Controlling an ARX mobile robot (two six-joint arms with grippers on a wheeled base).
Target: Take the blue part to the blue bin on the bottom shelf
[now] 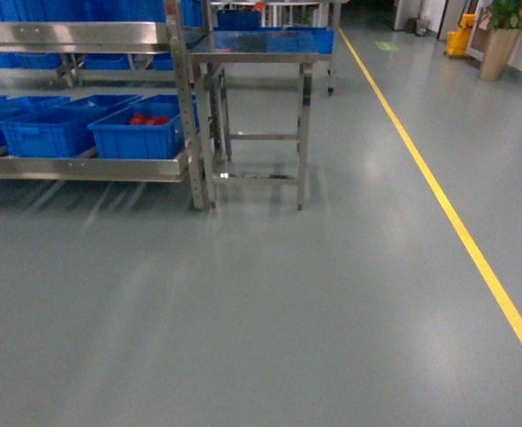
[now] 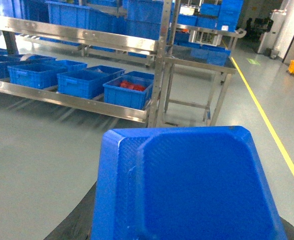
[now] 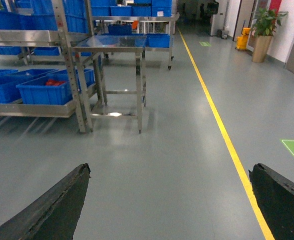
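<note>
We're standing off from the rack; the bottom shelf [image 1: 83,167] lies ahead and to the left in the head view, well apart from both arms. Neither arm shows in the head view.

The left gripper [image 2: 187,200]: a big blue part [image 2: 187,185] fills the lower left-wrist frame, seemingly carried between dark finger edges at the bottom corners; the fingertips are hidden, so we judge it clamped on the part but can't see the contact. The part's broad face is toward the camera, and we can't tell its long axis.

The right gripper [image 3: 169,200] is spread wide, fingers [image 3: 56,205] at the frame's bottom corners, only bare floor between them.

Target side: blue bins sit in a row on the bottom shelf. The bin with red pieces [image 1: 140,133] is at the shelf's right end, next to the rack upright [image 1: 189,107]. The next blue bin [image 1: 52,129] is left of it. Which bin is meant, we can't tell.

The left arm is the nearer one to the shelf, and it has the load. A steel table [image 1: 261,53] stands just right of the upright. The upper shelf rail [image 1: 74,37] overhangs the bins, so we judge the drop needs a low, forward entry.
</note>
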